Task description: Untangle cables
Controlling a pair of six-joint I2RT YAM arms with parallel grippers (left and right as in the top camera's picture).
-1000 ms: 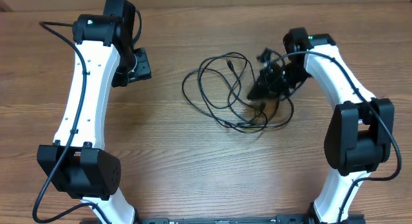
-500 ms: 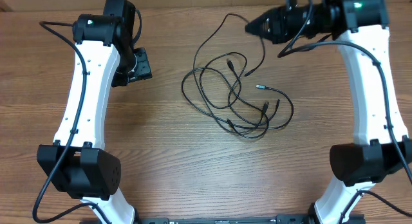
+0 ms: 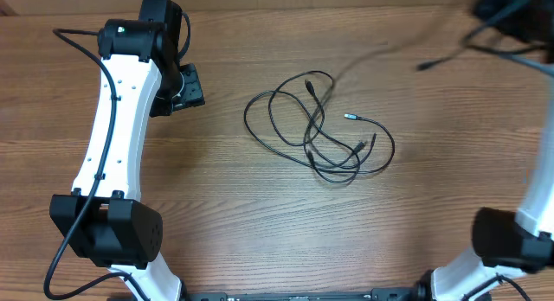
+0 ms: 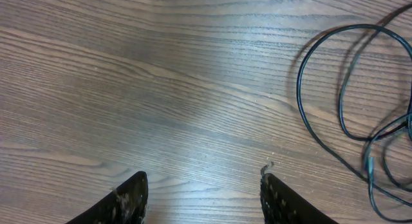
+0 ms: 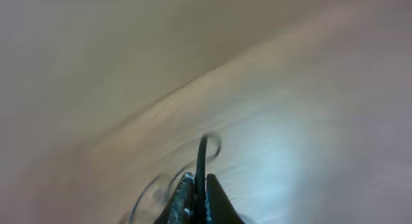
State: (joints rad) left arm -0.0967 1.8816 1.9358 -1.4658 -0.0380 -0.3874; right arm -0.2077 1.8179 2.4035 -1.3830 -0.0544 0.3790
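Right claw point(image 5: 198, 183) swung to frame's upper right, pinching one cable point(image 5: 202, 150); left claw point(image 4: 203, 201) wide. Pull fast, w/ left hovering clear of the bundle point(image 3: 313, 148).

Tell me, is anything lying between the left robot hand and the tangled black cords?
No. In the left wrist view, only bare table lies between the open left gripper and the cables.

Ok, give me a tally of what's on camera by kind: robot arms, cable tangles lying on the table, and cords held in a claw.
Robot arms: 2, the left arm and the right arm.
Tangles lying on the table: 1, the cable tangle.
Cords held in a claw: 1, the single cable in the right claw.
Total: 4.
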